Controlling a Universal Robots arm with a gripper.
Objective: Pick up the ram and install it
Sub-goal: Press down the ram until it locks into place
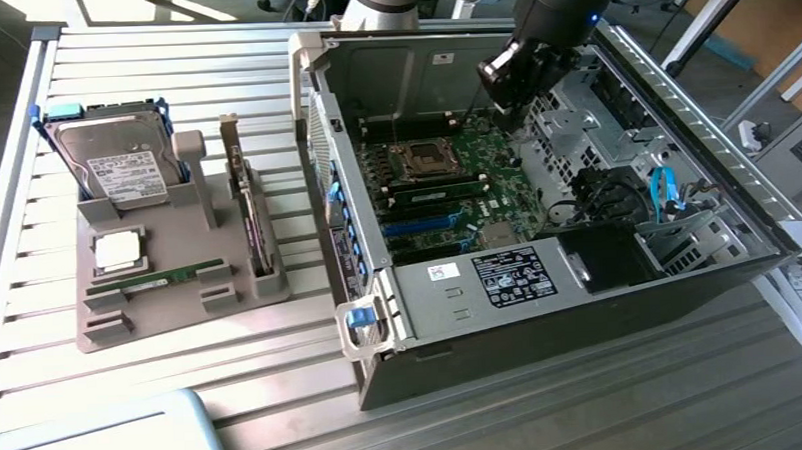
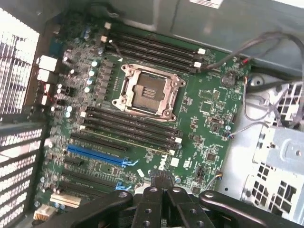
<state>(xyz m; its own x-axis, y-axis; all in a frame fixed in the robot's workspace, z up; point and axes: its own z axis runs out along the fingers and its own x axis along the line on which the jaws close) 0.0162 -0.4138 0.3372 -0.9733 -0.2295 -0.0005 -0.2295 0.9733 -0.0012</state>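
1. We see our gripper point(image 2: 161, 183) hovering over the motherboard point(image 2: 142, 109), fingers point(image 2: 151, 197) pressed closed on nothing.
2. One ram point(image 1: 443, 193) sits slotted mid-frame, below the empty socket point(image 1: 423, 159).
3. Its twin point(image 1: 156, 280) waits on the tray point(image 1: 151, 319), lower left.

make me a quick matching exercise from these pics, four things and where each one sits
Things:
1. ram
2. hard drive
3. gripper
4. processor socket

Places:
A. upright at the back of the grey holder tray
B. on the motherboard, between the memory slot banks
C. lying in the grey holder tray's front slot
D. above the motherboard inside the open case, shut

Pairs: 1-C, 2-A, 3-D, 4-B
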